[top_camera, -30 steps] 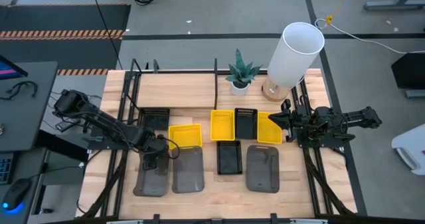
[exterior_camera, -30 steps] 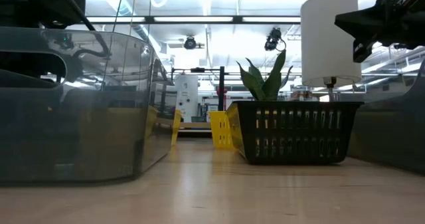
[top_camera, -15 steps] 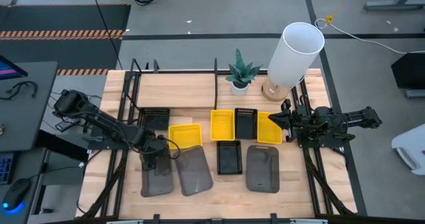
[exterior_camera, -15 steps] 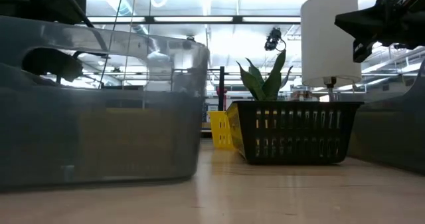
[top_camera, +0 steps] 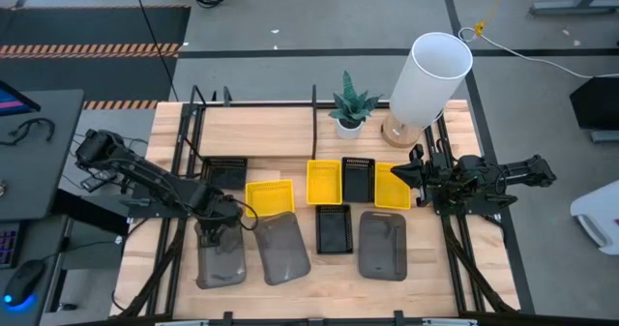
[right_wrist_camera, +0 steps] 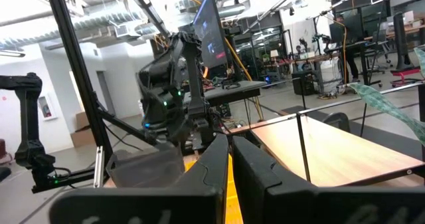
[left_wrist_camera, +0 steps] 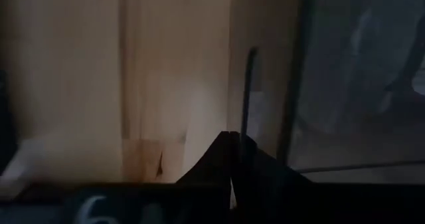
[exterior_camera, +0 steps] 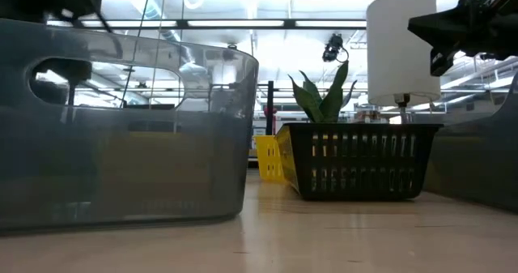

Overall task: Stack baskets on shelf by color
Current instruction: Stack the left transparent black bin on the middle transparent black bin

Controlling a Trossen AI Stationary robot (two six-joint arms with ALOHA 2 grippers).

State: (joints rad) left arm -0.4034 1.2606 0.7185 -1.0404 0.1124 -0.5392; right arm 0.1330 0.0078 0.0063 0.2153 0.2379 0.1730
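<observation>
My left gripper [top_camera: 219, 231] is over the far end of the leftmost dark grey basket [top_camera: 221, 260]; its fingers look shut [left_wrist_camera: 231, 159]. A second grey basket [top_camera: 282, 251], which fills the left of the low view, lies skewed beside it, and a third [top_camera: 383, 246] is farther right. Three yellow baskets [top_camera: 270, 197] [top_camera: 323, 181] [top_camera: 391, 186] and black slatted ones [top_camera: 335, 229] [top_camera: 358, 179] [top_camera: 227, 174] rest flat mid-table. The shelf [top_camera: 261, 133] spans the far side. My right gripper [top_camera: 418, 179] hangs shut [right_wrist_camera: 229, 151] above the table by the right yellow basket. My left gripper comes from above, pointing down, at the far end wall [top_camera: 220, 241] of the leftmost grey basket, near its handle slot [exterior_camera: 69, 69]. The fingers appear shut on that wall, but the gripper itself hides the exact contact. The basket sits flat on the table.
A white plant pot [top_camera: 348, 123] and a large white cylinder lamp [top_camera: 426, 74] stand on the far right part of the shelf board. Black shelf uprights [top_camera: 184, 142] [top_camera: 314, 123] rise along the board. Bare wood shows along the near edge [top_camera: 319, 287].
My left gripper swung its grey basket toward the table's right, knocking the neighbouring grey basket askew, then drew it back left and square. The neighbour stays turned, its near end shifted right. The right arm kept still.
</observation>
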